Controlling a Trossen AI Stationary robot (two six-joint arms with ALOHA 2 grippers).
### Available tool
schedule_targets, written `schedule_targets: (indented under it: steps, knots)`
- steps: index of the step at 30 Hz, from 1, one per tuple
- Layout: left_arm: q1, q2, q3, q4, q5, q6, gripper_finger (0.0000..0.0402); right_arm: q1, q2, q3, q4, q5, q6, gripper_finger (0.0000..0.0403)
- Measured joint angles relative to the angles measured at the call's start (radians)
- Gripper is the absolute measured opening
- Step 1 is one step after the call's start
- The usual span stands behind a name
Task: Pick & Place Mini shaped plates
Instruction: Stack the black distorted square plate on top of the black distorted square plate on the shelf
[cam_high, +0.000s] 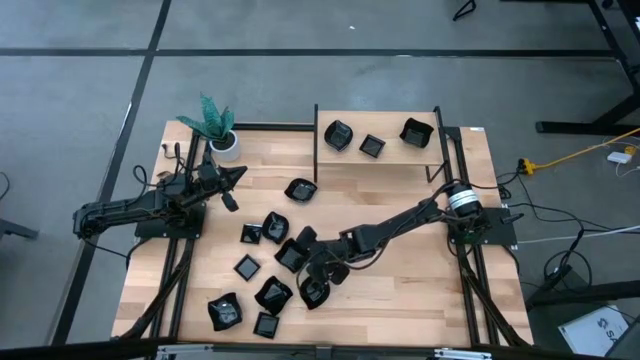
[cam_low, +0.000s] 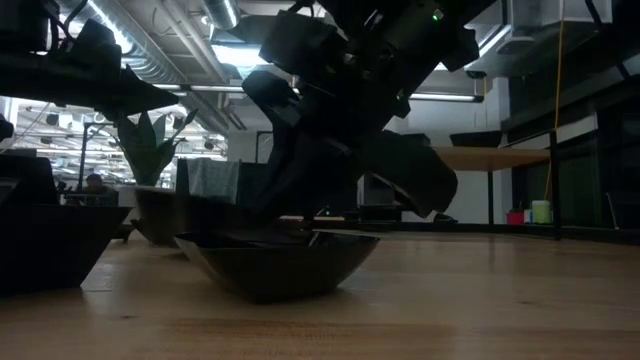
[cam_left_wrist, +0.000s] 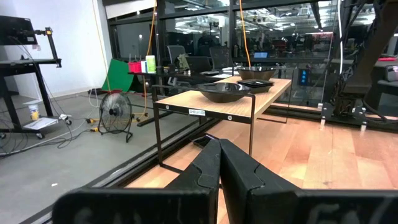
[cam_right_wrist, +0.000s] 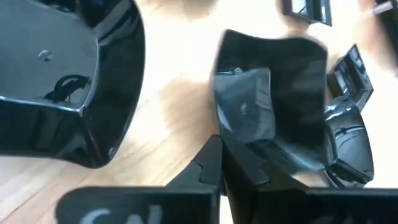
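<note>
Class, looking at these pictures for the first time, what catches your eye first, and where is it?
A scatter of black mini plates covers the table's front, the right gripper low among them. Three more sit on the raised shelf at the back; a potted plant stands back-left.

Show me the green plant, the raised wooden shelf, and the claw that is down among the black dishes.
green plant (cam_high: 211, 117), high view, its leaves.
raised wooden shelf (cam_high: 390, 158), high view, bare front board.
right gripper (cam_high: 316, 272), high view, its fingertips.
</note>
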Motion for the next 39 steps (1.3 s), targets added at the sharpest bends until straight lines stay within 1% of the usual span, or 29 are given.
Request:
schedule_targets:
  steps: [4, 12, 19, 24, 30, 33, 39]
  knots:
    - [0.000, 0.000, 0.000, 0.000, 0.000, 0.000, 0.0004, -0.008, -0.025, 0.000, -0.024, 0.015, 0.048, 0.0004]
    - [0.000, 0.000, 0.000, 0.000, 0.000, 0.000, 0.0004, -0.033, -0.088, 0.000, -0.131, 0.007, 0.151, 0.0003]
    - [0.000, 0.000, 0.000, 0.000, 0.000, 0.000, 0.0004, -0.033, -0.138, 0.000, -0.171, 0.011, 0.232, 0.0002]
    - [0.000, 0.000, 0.000, 0.000, 0.000, 0.000, 0.0004, -0.032, -0.180, 0.000, -0.212, 0.088, 0.304, 0.0002]
    - [0.000, 0.000, 0.000, 0.000, 0.000, 0.000, 0.0004, -0.045, -0.237, 0.000, -0.316, 0.161, 0.364, 0.0001]
    - [0.000, 0.000, 0.000, 0.000, 0.000, 0.000, 0.0004, -0.060, -0.289, 0.000, -0.379, 0.172, 0.391, 0.0001]
    - [0.000, 0.000, 0.000, 0.000, 0.000, 0.000, 0.0004, -0.089, -0.415, 0.000, -0.509, 0.191, 0.505, 0.0001]
